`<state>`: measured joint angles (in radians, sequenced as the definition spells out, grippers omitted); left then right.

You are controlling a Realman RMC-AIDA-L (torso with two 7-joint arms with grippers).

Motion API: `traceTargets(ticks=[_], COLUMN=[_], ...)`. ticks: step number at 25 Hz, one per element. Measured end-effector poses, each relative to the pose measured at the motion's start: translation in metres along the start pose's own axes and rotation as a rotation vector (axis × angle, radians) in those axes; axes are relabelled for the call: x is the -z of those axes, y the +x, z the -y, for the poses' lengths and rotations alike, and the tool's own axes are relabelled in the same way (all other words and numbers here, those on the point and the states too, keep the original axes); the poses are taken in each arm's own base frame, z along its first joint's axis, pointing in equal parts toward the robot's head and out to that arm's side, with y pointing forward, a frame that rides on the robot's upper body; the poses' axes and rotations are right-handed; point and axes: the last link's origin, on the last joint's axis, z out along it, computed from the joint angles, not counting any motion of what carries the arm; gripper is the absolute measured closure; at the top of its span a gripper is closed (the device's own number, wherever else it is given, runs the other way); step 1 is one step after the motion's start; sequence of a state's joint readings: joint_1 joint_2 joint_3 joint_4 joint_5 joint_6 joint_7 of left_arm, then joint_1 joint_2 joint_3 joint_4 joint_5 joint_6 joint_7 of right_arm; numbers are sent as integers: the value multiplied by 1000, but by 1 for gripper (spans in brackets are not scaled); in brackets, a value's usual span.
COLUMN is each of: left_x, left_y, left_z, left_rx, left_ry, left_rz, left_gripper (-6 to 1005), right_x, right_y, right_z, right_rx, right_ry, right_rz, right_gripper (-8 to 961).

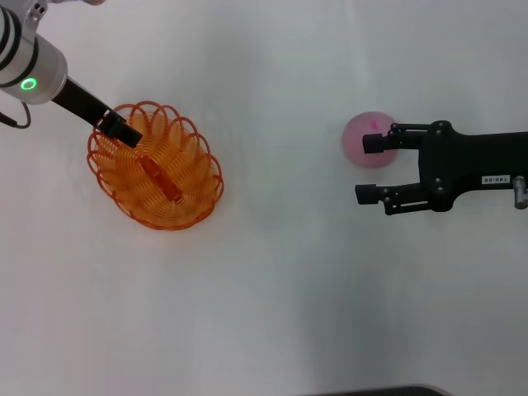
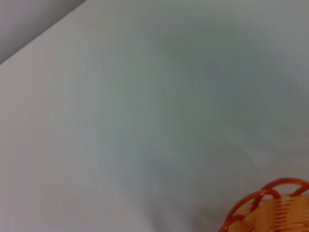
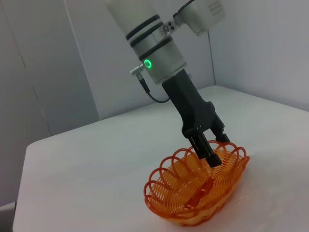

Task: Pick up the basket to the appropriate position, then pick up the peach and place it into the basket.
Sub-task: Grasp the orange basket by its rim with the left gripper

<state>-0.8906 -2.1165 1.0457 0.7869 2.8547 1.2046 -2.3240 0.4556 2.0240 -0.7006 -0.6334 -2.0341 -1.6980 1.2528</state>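
Basket (image 1: pixel 157 167) sits on the white table (image 1: pixel 280 297), on the robot's left side. It stands upright, oval, with its looped rim up and a flat orange strip on its floor. Left gripper (image 1: pixel 121 129) comes down at a slant from the far left onto the basket's far-left rim. In the right wrist view its fingers (image 3: pixel 208 153) are spread wide at the rim (image 3: pixel 193 152), one tip dipping just inside the basket (image 3: pixel 195 188), so it is not clamped on the rim wire. Whether it touches the rim is hard to make out. Left wrist view shows only a bit of the basket rim (image 2: pixel 270 203) and bare table (image 2: pixel 145 121).

Peach (image 1: pixel 367 140) lies on the table well to the right of the basket, apart from it, with a darker pink spot on top. Right gripper (image 1: pixel 369 168) reaches in from the right, on the side of the peach away from the basket, with its jaws spread wide. One fingertip (image 1: pixel 373 142) overlaps the peach in the head view; the other fingertip is clear of the peach on the robot's side. So the peach is not between the jaws, only at one finger. That finger hangs above the peach.
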Motion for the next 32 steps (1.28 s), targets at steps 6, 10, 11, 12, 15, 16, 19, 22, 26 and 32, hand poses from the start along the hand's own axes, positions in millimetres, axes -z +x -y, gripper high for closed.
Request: traceTargets(ticks=[6, 10, 11, 12, 15, 16, 19, 22, 26, 32], left_x=[0, 0, 0, 0, 0, 0, 1, 1, 1, 3], left_y=[-1, -1, -1, -1, 0, 0, 0, 1, 2, 2], left_z=[-1, -1, -1, -1, -1, -1, -1, -2, -2, -3], left_rx=[5, 0, 0, 0, -2, -3, -6, -8, -11, -9], left_ry=[-10, -10, -11, -12, -11, -11, -11, -11, -13, -22], left_rz=[2, 4, 4, 3, 3, 3, 3, 2, 3, 5], left_gripper=[349, 437, 459, 480, 571, 618, 758, 818, 880, 884], right_x=[-1, -2, -3, -3, -3, -3, -3, -3, -3, -3], right_y=[0, 0, 0, 0, 0, 0, 0, 0, 0, 0], right_z=[0, 0, 0, 0, 0, 0, 0, 0, 1, 0], right_rx=[2, 2, 2, 2, 2, 2, 2, 4, 4, 3], right_ry=[2, 4, 4, 3, 4, 4, 4, 4, 4, 4], right_rz=[1, 1, 1, 1, 1, 1, 0, 0, 0, -3], right_gripper=[101, 101, 101, 102, 102, 102, 102, 102, 102, 102])
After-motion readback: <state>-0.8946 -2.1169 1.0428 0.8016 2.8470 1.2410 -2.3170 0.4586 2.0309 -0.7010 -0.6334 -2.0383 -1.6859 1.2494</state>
